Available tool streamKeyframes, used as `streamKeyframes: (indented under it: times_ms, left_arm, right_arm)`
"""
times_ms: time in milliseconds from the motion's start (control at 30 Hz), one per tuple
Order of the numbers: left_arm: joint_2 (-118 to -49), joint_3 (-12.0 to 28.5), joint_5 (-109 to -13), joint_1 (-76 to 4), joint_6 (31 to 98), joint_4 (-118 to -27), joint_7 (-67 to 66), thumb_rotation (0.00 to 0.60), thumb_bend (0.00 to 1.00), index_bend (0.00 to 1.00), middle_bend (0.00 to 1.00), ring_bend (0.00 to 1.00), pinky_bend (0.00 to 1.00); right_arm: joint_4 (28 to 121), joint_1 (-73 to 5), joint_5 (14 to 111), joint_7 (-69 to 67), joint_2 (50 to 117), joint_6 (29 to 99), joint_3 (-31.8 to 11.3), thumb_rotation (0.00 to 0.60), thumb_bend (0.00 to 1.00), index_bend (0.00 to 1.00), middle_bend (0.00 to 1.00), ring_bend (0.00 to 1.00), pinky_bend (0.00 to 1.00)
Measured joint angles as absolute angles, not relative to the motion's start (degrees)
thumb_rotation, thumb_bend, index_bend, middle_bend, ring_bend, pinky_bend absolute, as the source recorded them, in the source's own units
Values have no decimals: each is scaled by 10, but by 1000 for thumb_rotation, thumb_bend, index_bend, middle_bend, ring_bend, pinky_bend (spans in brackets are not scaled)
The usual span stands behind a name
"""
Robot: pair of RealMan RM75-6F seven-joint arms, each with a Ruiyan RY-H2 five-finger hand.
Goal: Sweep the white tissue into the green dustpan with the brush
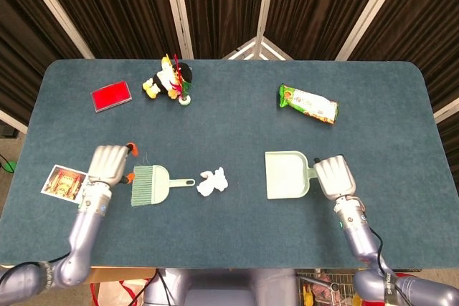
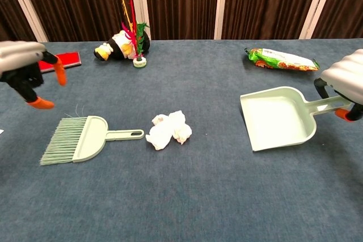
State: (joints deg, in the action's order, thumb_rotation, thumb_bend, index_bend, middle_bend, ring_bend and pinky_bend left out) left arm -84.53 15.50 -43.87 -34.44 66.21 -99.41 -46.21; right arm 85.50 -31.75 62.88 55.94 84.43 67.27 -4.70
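Note:
The crumpled white tissue (image 1: pixel 212 182) (image 2: pixel 169 130) lies mid-table. Left of it lies the pale green brush (image 1: pixel 152 184) (image 2: pixel 84 140), bristles pointing left, handle toward the tissue. My left hand (image 1: pixel 107 164) (image 2: pixel 25 67) hovers over the table just left of the bristles, fingers apart, holding nothing. The green dustpan (image 1: pixel 287 175) (image 2: pixel 279 117) is right of the tissue, lifted and tilted. My right hand (image 1: pixel 335 177) (image 2: pixel 344 79) grips its handle.
A red card (image 1: pixel 111 96) and a plush toy (image 1: pixel 169 81) sit at the back left. A green snack packet (image 1: pixel 308 103) lies at the back right. A picture card (image 1: pixel 62 181) lies near the left front edge.

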Motion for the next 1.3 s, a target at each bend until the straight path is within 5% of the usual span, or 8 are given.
streamKeyframes:
  times_ms: [300, 1067, 1300]
  left_arm:
    - [-925, 163, -344, -402, 669, -975, -501, 600, 370, 425, 975, 958, 949]
    - [-1063, 138, -311, -469, 699, -872, -538, 600, 396, 459, 988, 966, 960]
    - [-1074, 135, -312, -469, 701, -858, -533, 600, 565, 669, 1000, 988, 986]
  right_arm:
    - [853, -321, 632, 559, 841, 671, -43, 600, 427, 654, 831, 819, 681]
    - [865, -320, 634, 558, 843, 674, -33, 600, 444, 654, 831, 818, 681]
    - [868, -321, 634, 553, 839, 674, -34, 600, 448, 654, 830, 818, 681]
